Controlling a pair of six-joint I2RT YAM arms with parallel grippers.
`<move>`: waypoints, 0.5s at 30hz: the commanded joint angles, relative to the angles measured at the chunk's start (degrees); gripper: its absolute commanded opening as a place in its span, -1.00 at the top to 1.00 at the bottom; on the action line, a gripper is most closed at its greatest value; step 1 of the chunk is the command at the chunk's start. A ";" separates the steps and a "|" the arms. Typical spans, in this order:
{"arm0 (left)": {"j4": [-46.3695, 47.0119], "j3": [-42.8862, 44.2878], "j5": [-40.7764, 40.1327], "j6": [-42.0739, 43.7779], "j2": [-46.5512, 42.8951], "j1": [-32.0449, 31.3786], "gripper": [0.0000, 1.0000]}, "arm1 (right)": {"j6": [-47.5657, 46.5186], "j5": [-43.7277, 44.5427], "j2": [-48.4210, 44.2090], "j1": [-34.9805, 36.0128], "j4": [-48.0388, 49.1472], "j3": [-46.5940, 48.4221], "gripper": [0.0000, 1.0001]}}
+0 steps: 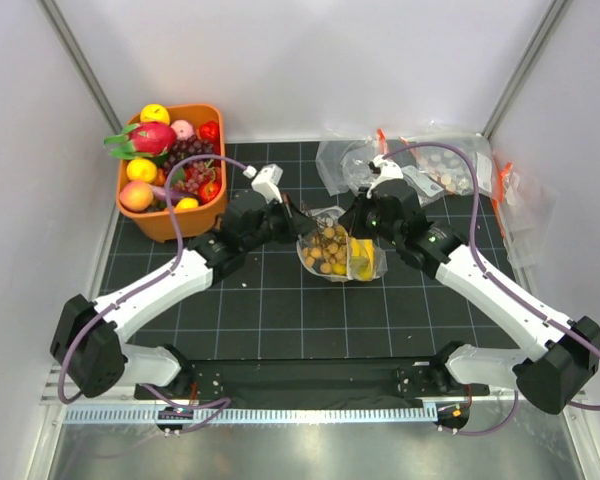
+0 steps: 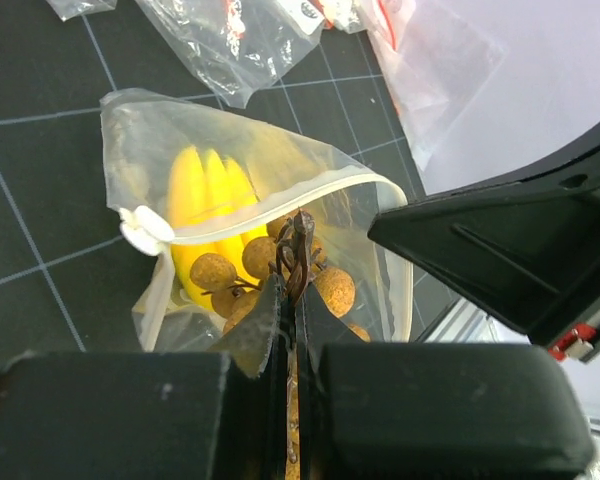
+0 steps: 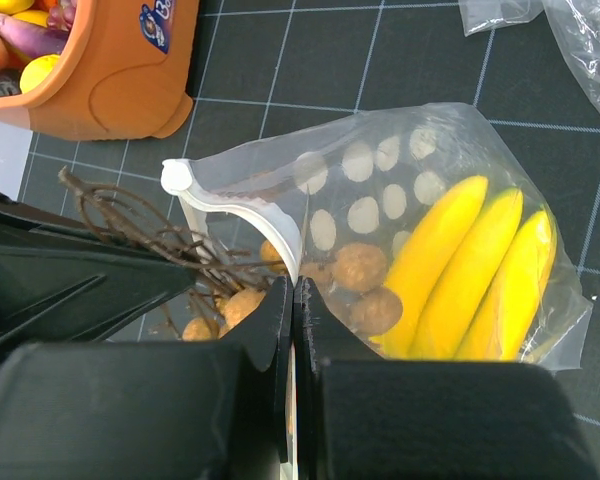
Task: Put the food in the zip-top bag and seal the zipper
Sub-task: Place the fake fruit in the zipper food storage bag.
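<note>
So here's what we're seeing from above: both arms reach in from the near edge and meet mid-table, wrists angled down toward each other over the zip-top bag, which is held up above the dark gridded mat.

The left gripper has its fingers pressed flat together, and a brown twiggy stem pokes out between the tips, so we'd say it's pinching the cluster of brown balls by the stem. Some of the balls show through the plastic, but the twigs stick out past the bag's mouth.

The right gripper comes in from the other side, its fingers closed tight on the mouth edge, right where the white zipper strip curves down. The mouth gapes open.

The banana bunch is fully inside the bag, lying along the far side from the mouth.

The peach looks to be sitting in the orange basket at the back left, well away from the bag. A few spare plastic bags lie at the back right.
</note>
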 commanded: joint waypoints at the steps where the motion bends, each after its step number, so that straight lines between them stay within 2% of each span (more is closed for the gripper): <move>1: -2.15 4.91 -9.65 0.02 1.48 -1.72 1.00 | 1.42 -0.58 -2.15 -0.08 2.13 0.61 0.99; 4: -2.15 5.10 -12.84 -1.73 3.15 -2.25 1.00 | 1.95 -0.84 -2.50 -0.08 2.48 0.17 0.99; 8: -1.19 5.18 -20.91 -2.79 5.08 -4.96 0.99 | 3.09 -1.36 -2.51 -0.08 3.45 -0.80 0.98; 15: 12.40 3.08 -30.24 -1.74 10.35 -8.22 1.00 | 4.85 -2.24 -2.77 -0.08 4.94 -1.68 0.98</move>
